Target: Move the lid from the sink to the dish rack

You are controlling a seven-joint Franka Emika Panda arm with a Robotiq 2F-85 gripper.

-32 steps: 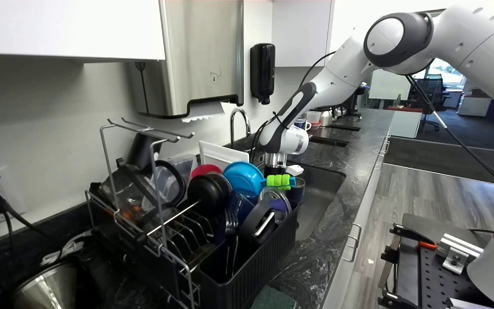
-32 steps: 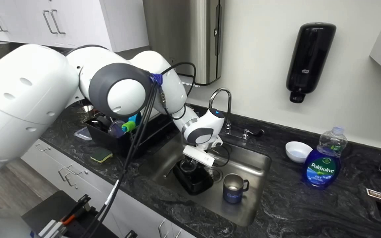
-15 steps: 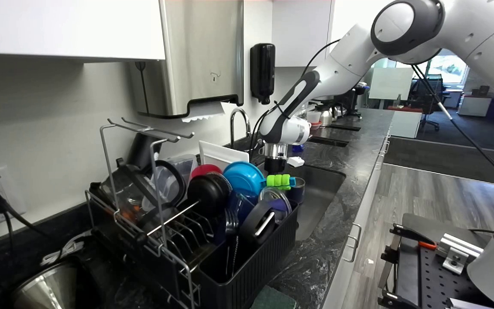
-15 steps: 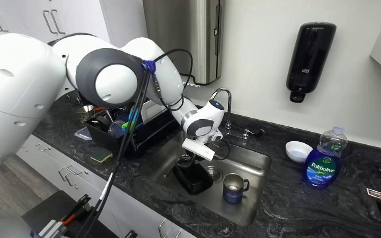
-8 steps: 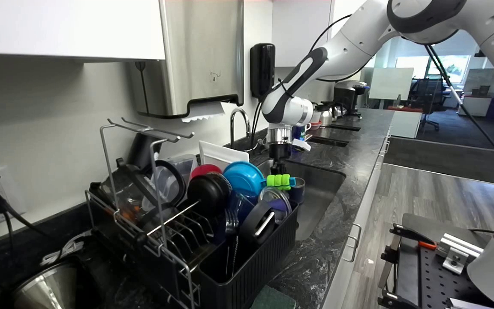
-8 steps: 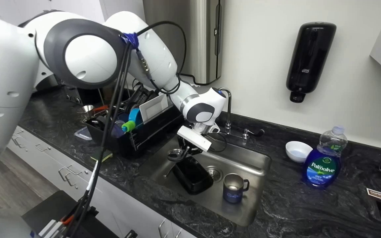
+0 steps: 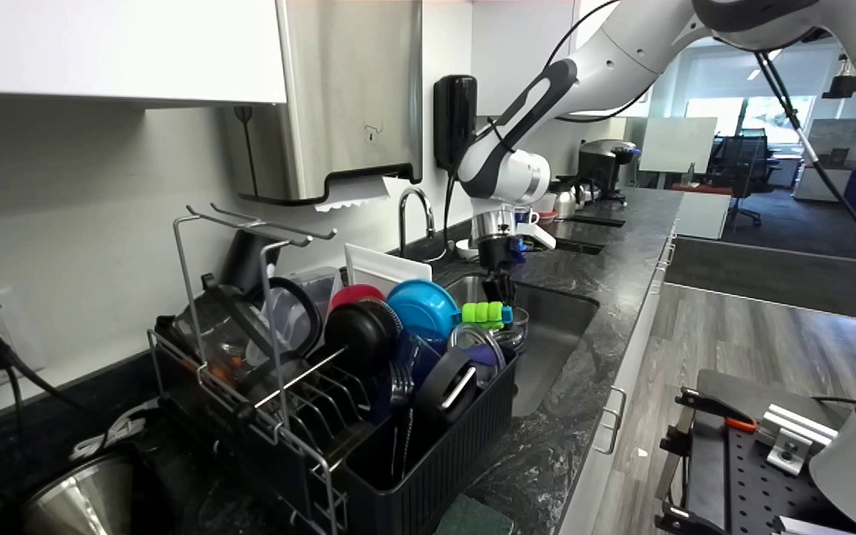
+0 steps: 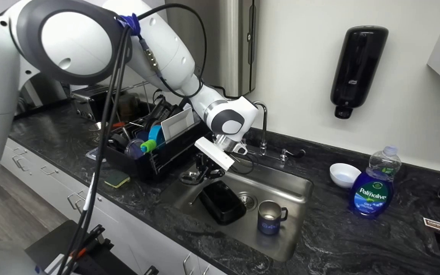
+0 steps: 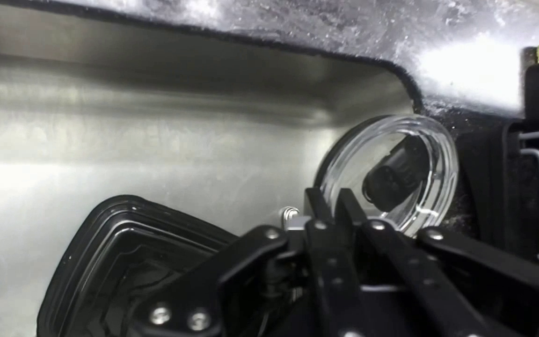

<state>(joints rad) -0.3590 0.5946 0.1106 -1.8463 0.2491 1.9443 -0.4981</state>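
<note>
1. over the last couple of seconds the clear lid [image 9: 391, 164] rises away from the black tray [image 8: 222, 202] and swings towards the dish rack [image 7: 458, 461]; the tray and the mug [image 8: 269, 219] keep their places in the sink [image 8: 281, 183].

2. the lid now hangs above the rack-side end of the sink, near the rack but apart from it.

3. the end effector [image 9: 329, 196] has its fingers drawn nearly together, pinching the lid at its edge; the rest of the disc juts out towards the rack.

4. for the task, this suggests the pick-up is done and the carry is under way, with placing still to do. the next move probably calls for more height: the blue bowl [image 7: 420, 308] and the green-gripped tool [image 7: 481, 313] crowd the sink end of the rack, and a jutting lid could catch on them.

5. only the wrist view shows clearly where the fingertips meet the edge, and the black slider [image 9: 391, 180] on the lid.

6. an exterior view adds the mug, upright near the drain [image 8: 248, 200], and the gap between lid and rack.

7. in an exterior view the raised upper tier [image 7: 250, 224] is plain, but the rack's load partly covers the lid, so its height cannot be told there.
</note>
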